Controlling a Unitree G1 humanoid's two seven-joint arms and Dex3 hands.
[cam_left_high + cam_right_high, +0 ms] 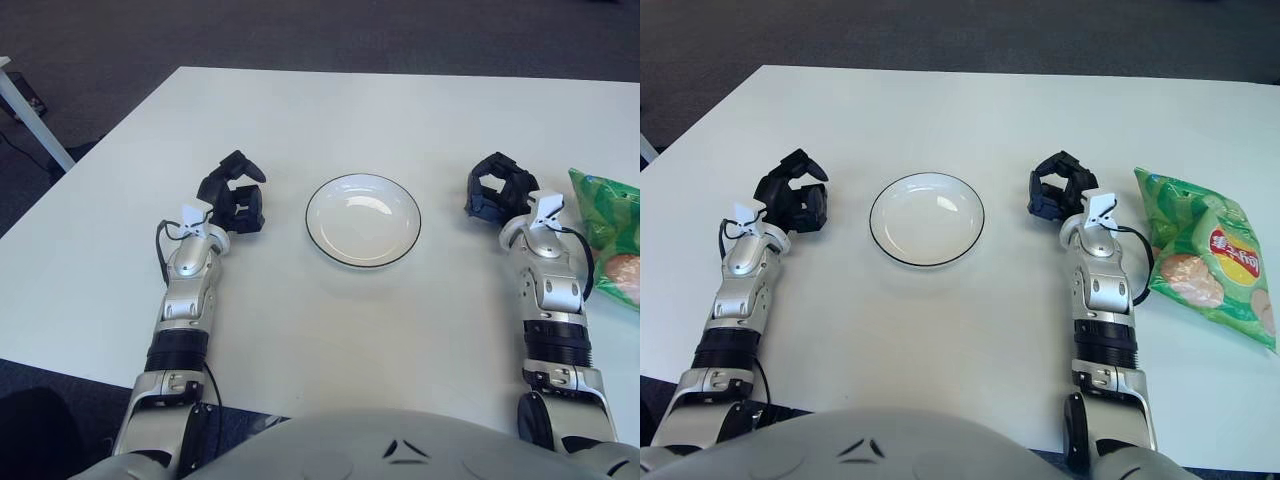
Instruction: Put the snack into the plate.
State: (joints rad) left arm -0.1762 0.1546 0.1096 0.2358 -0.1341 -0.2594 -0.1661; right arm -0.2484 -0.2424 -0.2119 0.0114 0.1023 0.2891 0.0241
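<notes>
The right hand (pixel 1058 188), black and three-fingered on a silver forearm, shows above the white table (pixel 970 330) with its fingers curled loosely inward around nothing. The green crinkled plastic snack bag (pixel 1210 255), printed with a red-and-yellow logo and a picture of chips, lies flat on the table to the outer side of this hand, just beside the right wrist and forearm and not touching the fingers. Its top edge sits roughly level with the hand's knuckles, and the rest of the bag stretches back alongside the forearm toward the robot's body. A black cable loops off the right wrist on the side facing the bag.

On the inner side of the right hand, near it and apart from it, sits the round white shallow plate (pixel 927 219) with a thin dark rim, holding nothing. The plate lies between the two hands, about midway.

The left hand (pixel 793 200), black as well, shows on the far side of the plate, to the plate's left, with its fingers bent inward and the thumb arched over them, gripping nothing.
</notes>
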